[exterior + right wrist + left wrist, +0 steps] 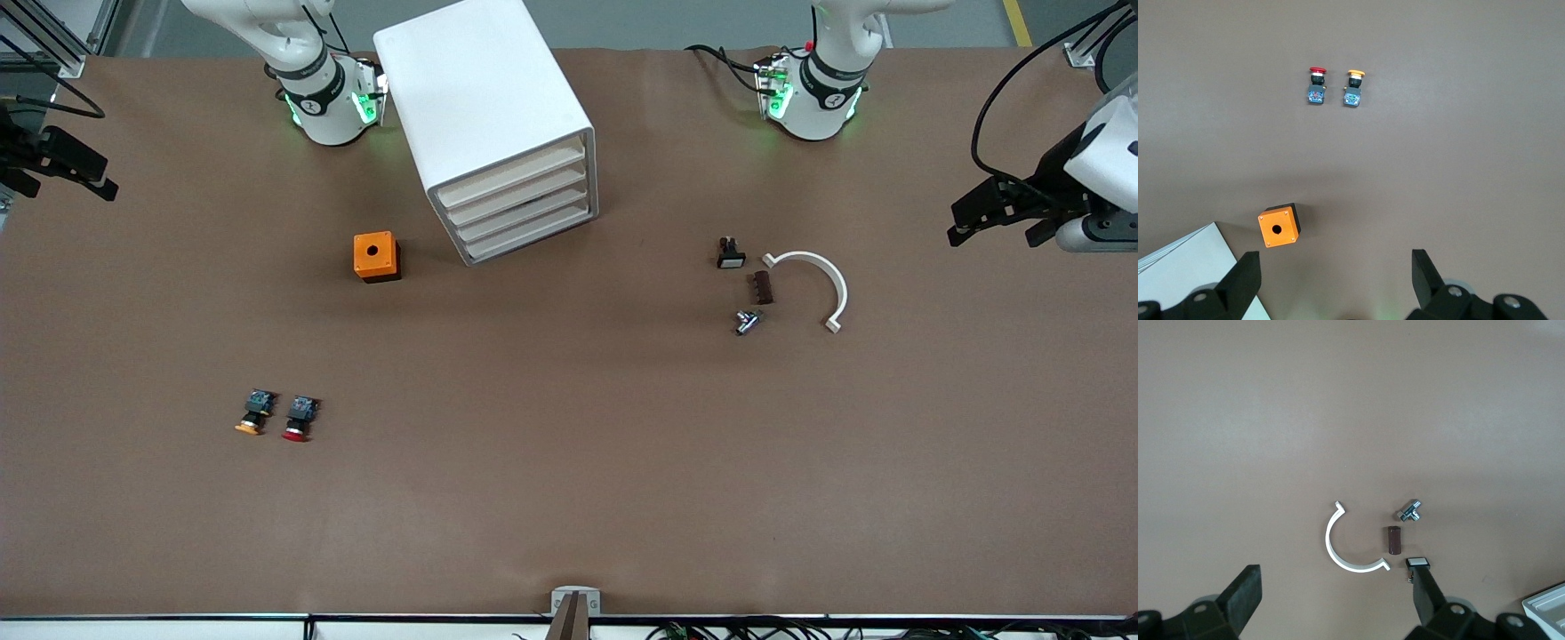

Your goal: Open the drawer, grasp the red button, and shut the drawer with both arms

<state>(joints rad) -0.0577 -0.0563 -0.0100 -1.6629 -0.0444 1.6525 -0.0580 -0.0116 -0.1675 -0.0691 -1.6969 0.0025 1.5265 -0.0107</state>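
Note:
The white cabinet [484,107] stands near the right arm's base, and its four pale drawers [520,206] are all shut. The red-capped button [296,418] lies on the table nearer the front camera, toward the right arm's end, beside the orange-capped button [253,414]. In the right wrist view the red button [1316,84] lies well away from my right gripper [1335,270]. That gripper is open and empty, high over the table by the cabinet's corner [1185,273]. My left gripper [1336,590] is open and empty, high over the small parts.
An orange cube with a hole [376,256] sits beside the cabinet. Toward the left arm's end lie a white arc [822,280], a brown block [761,287], a metal fitting [747,321] and a small black switch [731,253]. My dark grippers overhang the table.

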